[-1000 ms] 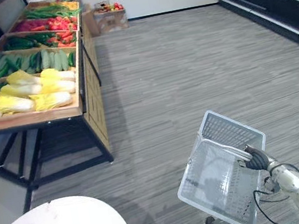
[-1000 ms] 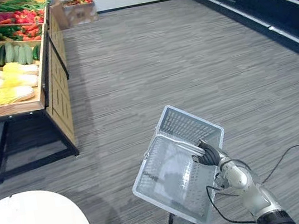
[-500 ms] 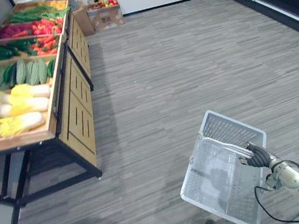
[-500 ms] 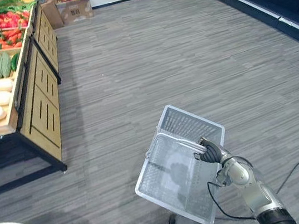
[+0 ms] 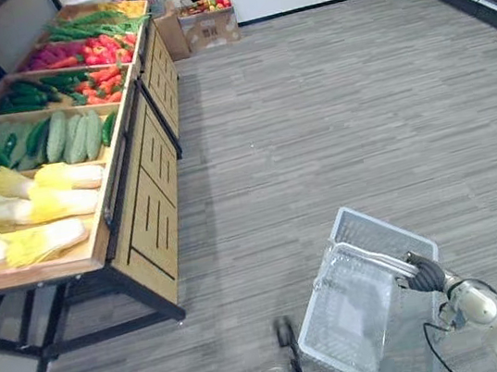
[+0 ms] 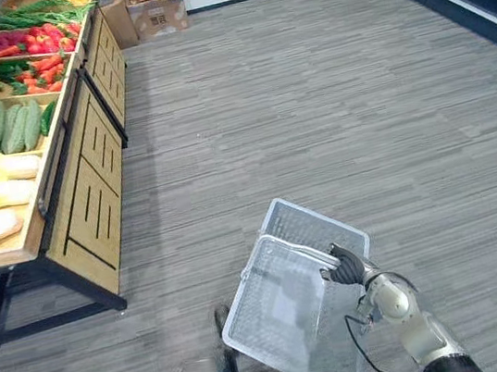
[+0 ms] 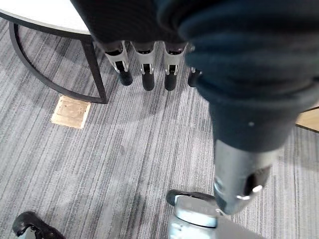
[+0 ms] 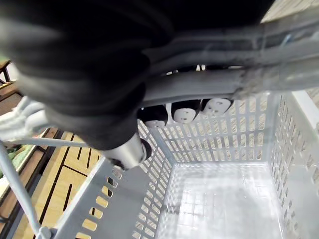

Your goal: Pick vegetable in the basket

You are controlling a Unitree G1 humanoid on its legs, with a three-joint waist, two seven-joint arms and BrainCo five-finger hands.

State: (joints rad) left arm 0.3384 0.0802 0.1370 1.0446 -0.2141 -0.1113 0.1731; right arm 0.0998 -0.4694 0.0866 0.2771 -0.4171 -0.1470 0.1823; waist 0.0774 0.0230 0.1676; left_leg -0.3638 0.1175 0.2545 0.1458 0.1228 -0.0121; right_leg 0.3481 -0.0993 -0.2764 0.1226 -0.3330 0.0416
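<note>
The vegetables are lying in the slanted trays of the wooden produce stand [image 5: 150, 182] to your left: pale yellow long cabbages [image 5: 45, 202] at the near end, green cucumbers [image 5: 73, 135] behind them, red peppers [image 5: 101, 79] further back. None of them is sitting in the pale grey perforated plastic basket [image 6: 315, 223], whose floor is showing bare in the right wrist view. Your right hand [image 6: 345, 265] is clenching round the basket's grey wire handle [image 5: 371, 256], carrying it low on your right, well apart from the stand, with grey striped floor between them. Your left hand [image 7: 144, 69] is hanging released, fingers straight and holding nothing, above the floor near a round white table [image 7: 45, 20]. A cardboard box [image 5: 210, 23] of fruit is standing at the stand's far end.

You are judged to be on the approach, with picking not yet begun. To do it well, be closing on the near end of the stand until the cabbages are coming within the free left hand's reach, and be keeping the basket level and clear of the stand's black frame. Be taking one cabbage round its middle rather than its leafy tip, since it looks long and likely to tip in a loose hold.
</note>
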